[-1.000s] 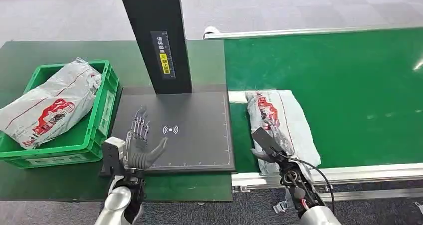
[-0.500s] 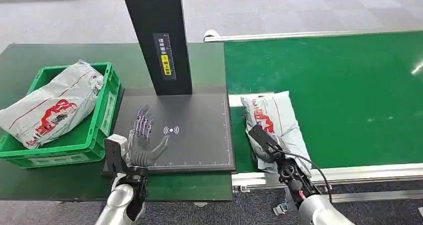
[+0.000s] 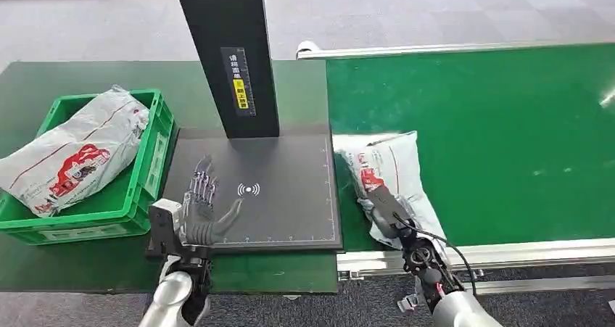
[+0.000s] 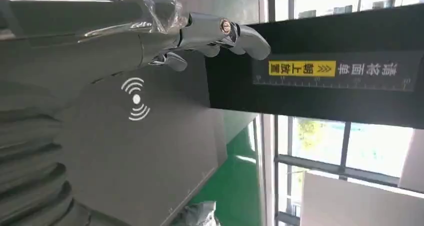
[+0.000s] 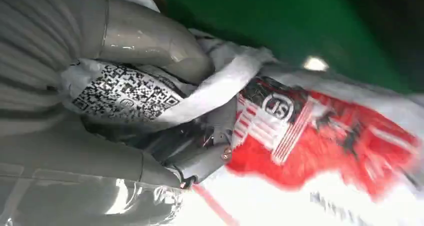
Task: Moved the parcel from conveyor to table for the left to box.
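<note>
Grey parcel (image 3: pixel 388 173) with red print on green conveyor (image 3: pixel 508 124); green crate (image 3: pixel 149 160), black pad (image 3: pixel 290 196).

conveyor (image 3: pixel 508 109): 1 parcel (image 3: pixel 391 171) on belt | table (image 3: pixel 43 77): green crate (image 3: pixel 149 164), black scan pad (image 3: pixel 283 211)

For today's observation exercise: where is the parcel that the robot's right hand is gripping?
In the head view the parcel lies on the green conveyor, right of centre, just beside the dark scanner pad, with the right hand gripping its near end.

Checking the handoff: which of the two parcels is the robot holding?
The parcel on the green conveyor, gripped by the right hand; the other parcel lies untouched in the green crate.
</note>
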Robot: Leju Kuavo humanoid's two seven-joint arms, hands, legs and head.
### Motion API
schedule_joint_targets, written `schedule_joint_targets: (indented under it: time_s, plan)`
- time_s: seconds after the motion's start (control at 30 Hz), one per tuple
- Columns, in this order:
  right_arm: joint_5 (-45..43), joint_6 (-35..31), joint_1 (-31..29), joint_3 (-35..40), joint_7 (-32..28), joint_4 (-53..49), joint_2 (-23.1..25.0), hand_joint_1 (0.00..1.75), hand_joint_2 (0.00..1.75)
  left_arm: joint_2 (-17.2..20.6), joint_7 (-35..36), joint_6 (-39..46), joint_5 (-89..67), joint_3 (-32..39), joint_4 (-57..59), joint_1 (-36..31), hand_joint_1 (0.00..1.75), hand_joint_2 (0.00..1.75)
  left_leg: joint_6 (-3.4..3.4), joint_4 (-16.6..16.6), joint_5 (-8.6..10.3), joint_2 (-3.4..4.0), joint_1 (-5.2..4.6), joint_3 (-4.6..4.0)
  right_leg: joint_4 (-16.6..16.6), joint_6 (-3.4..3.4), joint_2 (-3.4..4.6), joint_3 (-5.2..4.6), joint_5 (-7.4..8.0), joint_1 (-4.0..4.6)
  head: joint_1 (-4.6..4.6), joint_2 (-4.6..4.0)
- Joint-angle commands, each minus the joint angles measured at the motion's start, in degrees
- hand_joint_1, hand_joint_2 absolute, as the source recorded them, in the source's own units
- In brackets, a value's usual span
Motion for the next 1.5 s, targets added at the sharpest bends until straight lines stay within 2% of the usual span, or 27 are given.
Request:
schedule_joint_targets:
  time_s: [0.03, 0.4, 0.43, 0.57, 0.67, 0.73, 0.87, 0.93, 1.03, 1.23, 1.5]
  plan:
    - [-5.32, -3.78, 16.72, -3.25, 2.17, -49.03, -0.18, 1.75, 1.75, 1.33, -0.43, 1.55, -2.14, 3.03, -4.22, 3.53, 0.00, 1.75, -0.01, -0.09, 0.01, 0.03, -0.02, -0.08, -0.06, -0.06, 0.04, -0.11, 0.01, -0.01, 0.02, 0.00]
    - [-5.36, -3.67, 16.92, -3.15, 2.53, -48.59, -0.22, 1.75, 1.75, 1.14, -0.53, 1.54, -2.29, 3.11, -3.97, 3.39, 0.00, 1.75, 0.01, -0.04, 0.01, -0.04, -0.03, -0.39, -0.02, -0.02, -0.03, -0.41, 0.00, -0.02, 0.00, 0.00]
    - [-5.72, -6.17, 17.04, -3.42, -1.02, -49.31, 0.07, 1.75, 1.75, 1.05, -0.81, 1.67, -2.57, 3.29, -3.99, 3.50, 0.00, 1.75, 0.01, -0.07, 0.01, -0.05, -0.03, -0.33, -0.06, -0.03, -0.04, -0.35, 0.00, -0.02, 0.02, 0.00]
    - [-6.21, -8.19, 22.85, -2.08, -1.34, -65.46, -1.54, 1.75, 1.75, 1.58, -1.65, 2.40, -2.79, 3.26, -4.82, 4.17, 0.00, 1.75, 0.00, -0.04, 0.00, -0.11, -0.03, -0.39, -0.01, -0.03, -0.11, -0.40, -0.04, -0.03, 0.02, 0.02]
    - [-3.03, -7.90, 24.77, 0.70, -1.00, -70.49, -3.01, 1.75, 1.75, 1.31, -1.88, 2.44, -2.89, 3.78, -4.54, 4.04, 0.00, 1.75, 0.00, -0.02, -0.05, -0.21, -0.04, -0.40, 0.01, -0.04, -0.14, -0.40, -0.09, -0.04, 0.00, 0.00]
    - [-1.70, -4.41, 22.44, 5.12, 0.09, -68.13, -3.49, 1.75, 1.75, 0.81, -1.95, 2.22, -2.99, 3.85, -3.34, 2.97, 0.00, 1.75, 0.00, -0.06, -0.06, -0.14, -0.03, -0.34, -0.03, -0.05, -0.06, -0.36, -0.08, -0.02, 0.02, 0.02]
    - [0.95, -2.28, 14.92, 13.97, 1.84, -56.82, -1.02, 1.75, 1.75, -0.25, -1.25, 2.07, -2.70, 2.71, 0.17, 0.47, 0.00, 1.75, 0.00, -0.06, -0.02, 0.19, -0.01, -0.42, -0.03, -0.04, 0.23, -0.46, 0.06, 0.00, 0.02, 0.00]
    - [-0.21, -1.51, 11.09, 17.57, 2.39, -49.94, 0.47, 1.75, 1.75, -0.40, -1.19, 2.49, -2.08, 2.05, 1.49, -0.50, 0.00, 1.75, -0.01, -0.07, 0.00, 0.55, 0.00, -0.38, -0.03, -0.06, 0.49, -0.53, 0.16, 0.01, 0.02, 0.00]
    - [-3.45, -0.50, 6.28, 20.94, 2.07, -42.20, 1.92, 1.75, 1.75, -0.21, -1.09, 2.80, -1.20, 1.28, 1.52, -1.03, 0.00, 1.75, -0.04, -0.11, 0.06, 0.39, 0.01, -0.36, -0.06, -0.07, 0.35, -0.46, 0.14, 0.03, 0.00, 0.02]
    - [-4.45, 1.04, 0.56, 24.97, 2.97, -35.72, 5.39, 1.75, 1.75, -0.43, -0.55, 3.06, -0.31, 0.16, 2.66, -2.34, 0.00, 1.75, -0.03, -0.08, 0.10, 0.35, -0.01, -0.34, 0.01, -0.09, 0.31, -0.47, 0.12, 0.00, 0.02, 0.02]
    - [-5.23, 2.55, -2.12, 28.17, 4.73, -32.27, 8.02, 1.75, 1.75, -0.88, -0.48, 5.98, 0.99, 1.21, 3.18, -2.82, 0.00, 1.75, -0.05, -0.09, 0.12, 0.18, 0.01, -0.37, -0.01, -0.10, 0.14, -0.47, 0.09, 0.03, 0.02, 0.02]
